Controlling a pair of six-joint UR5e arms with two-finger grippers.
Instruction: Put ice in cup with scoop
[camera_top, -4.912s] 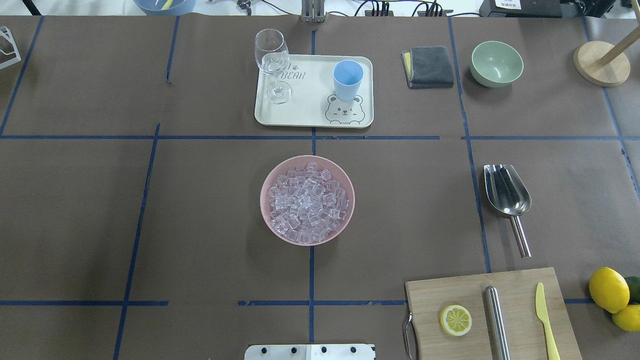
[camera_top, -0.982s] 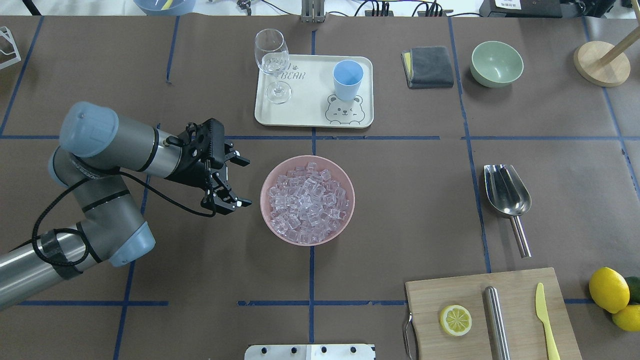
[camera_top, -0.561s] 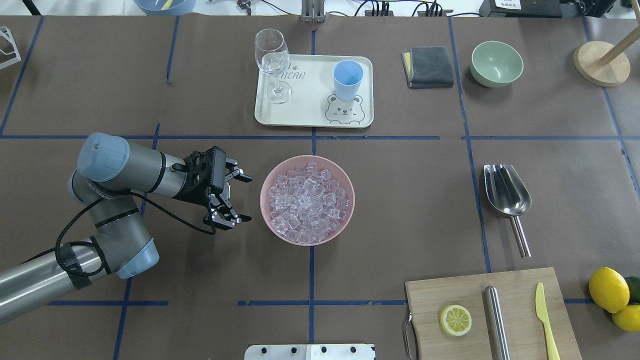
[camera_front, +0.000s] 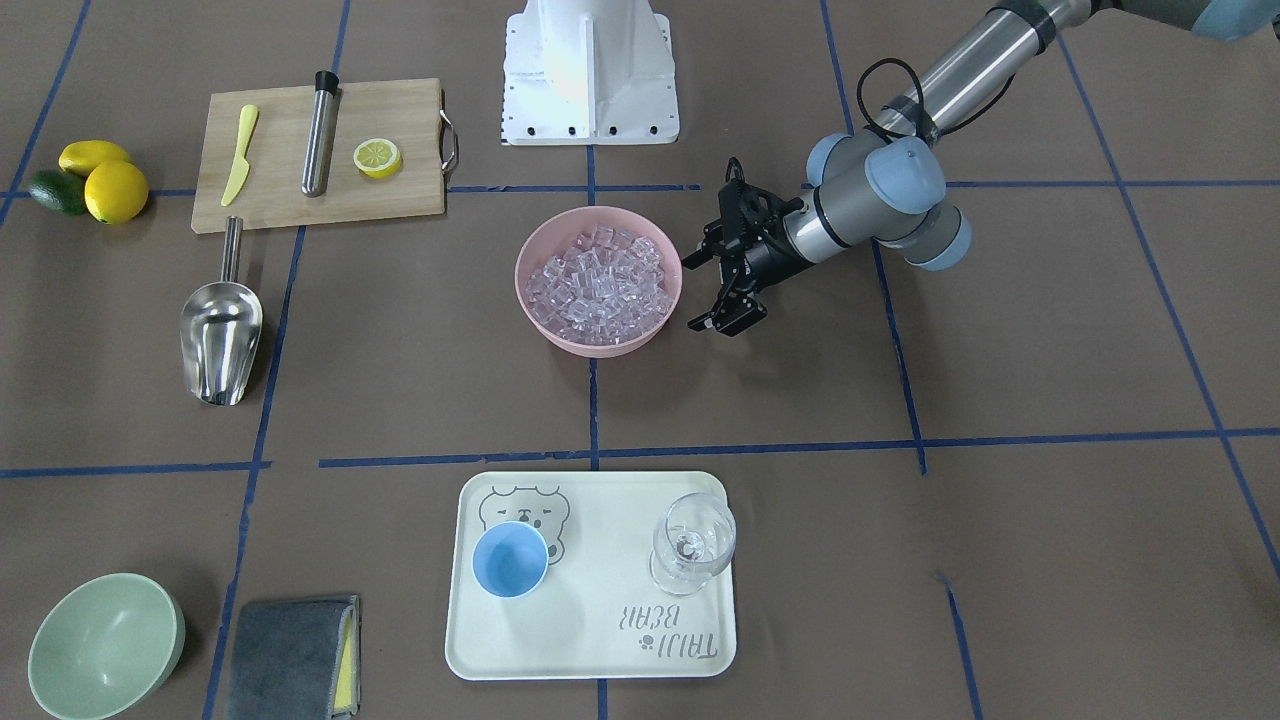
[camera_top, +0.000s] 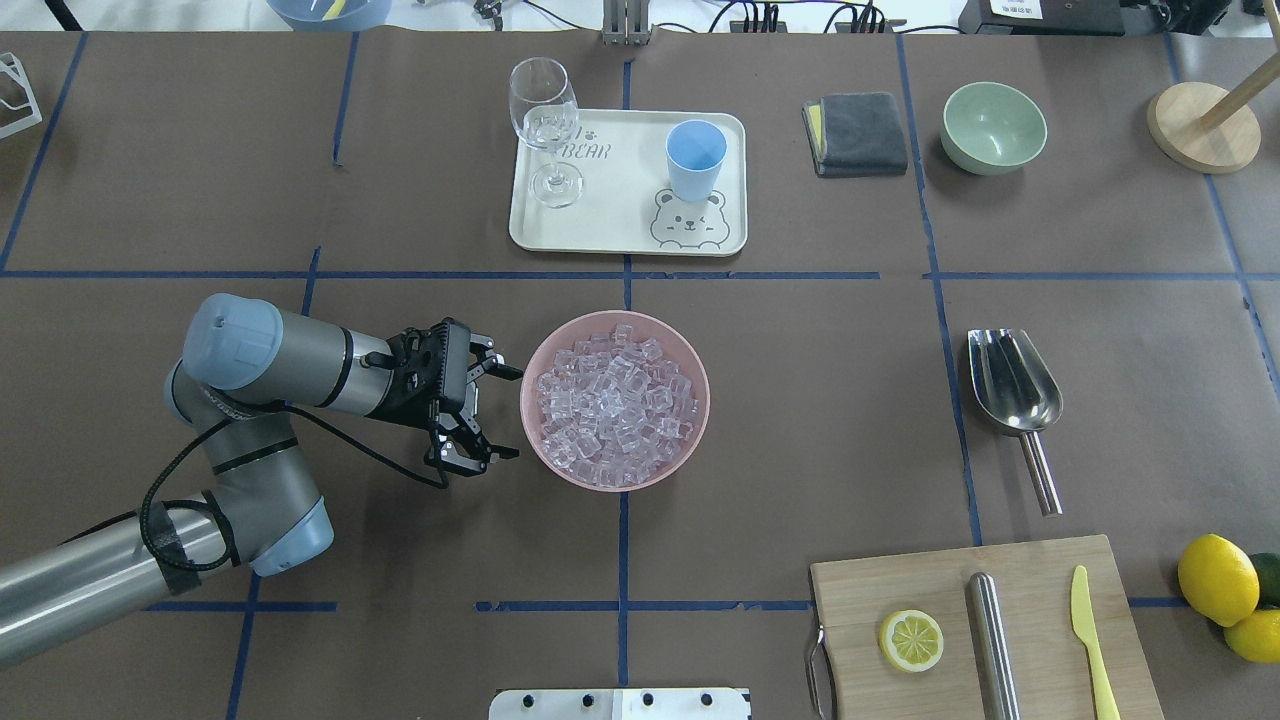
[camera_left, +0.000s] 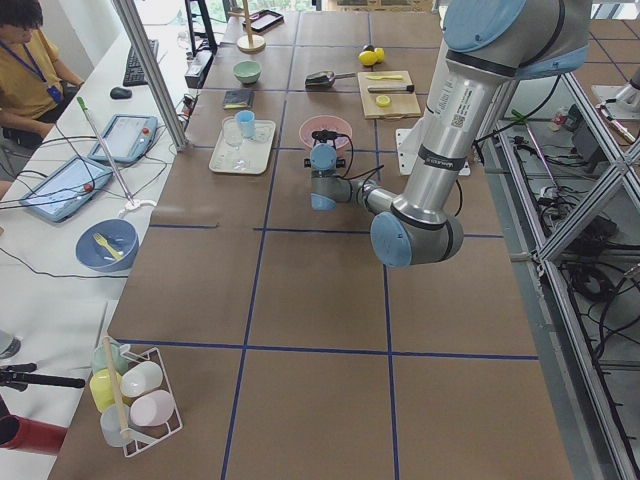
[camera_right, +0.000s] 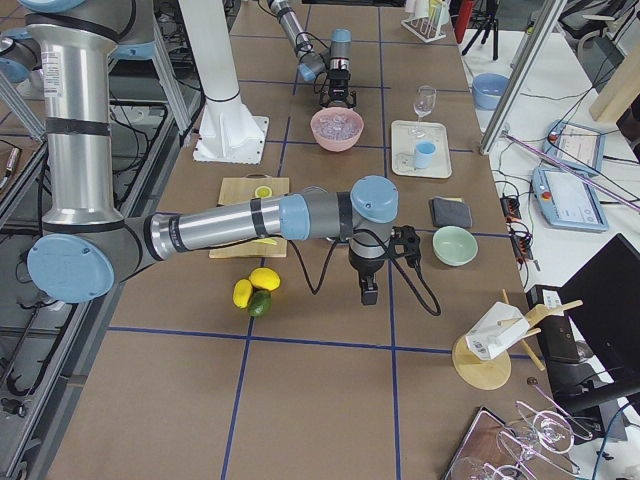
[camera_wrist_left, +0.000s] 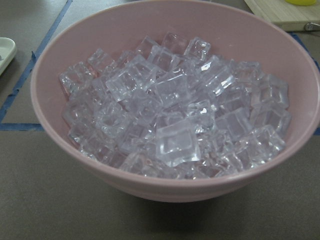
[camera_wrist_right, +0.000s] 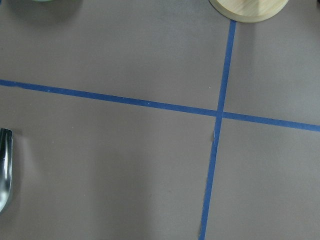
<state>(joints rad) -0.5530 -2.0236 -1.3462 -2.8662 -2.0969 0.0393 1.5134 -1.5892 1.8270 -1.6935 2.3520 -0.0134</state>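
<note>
The ice (camera_top: 612, 400) fills a pink bowl (camera_top: 703, 400) at the table's centre, and fills the left wrist view as a heap of ice (camera_wrist_left: 175, 115). My left gripper (camera_top: 505, 413) is open just off the bowl's left rim, holding nothing, as the front view also shows for the left gripper (camera_front: 690, 293). The light-blue cup (camera_top: 695, 158) stands upright on a cream tray (camera_top: 620, 225) beyond the bowl. The steel scoop (camera_top: 1012, 380) lies flat on the table to the right, untouched. My right gripper (camera_right: 368, 290) hangs over the table near the green bowl; I cannot tell whether it is open or shut.
A wine glass (camera_top: 545, 110) shares the tray. A grey cloth (camera_top: 856, 133), a green bowl (camera_top: 993, 127) and a wooden stand base (camera_top: 1203, 127) sit at the back right. A cutting board (camera_top: 950, 585) with lemon slice, steel tube and knife is front right, beside lemons (camera_top: 1217, 578).
My left arm came in from the left and moved right toward the pink bowl, its gripper staying open. The ice, the cup and the scoop have not moved.
</note>
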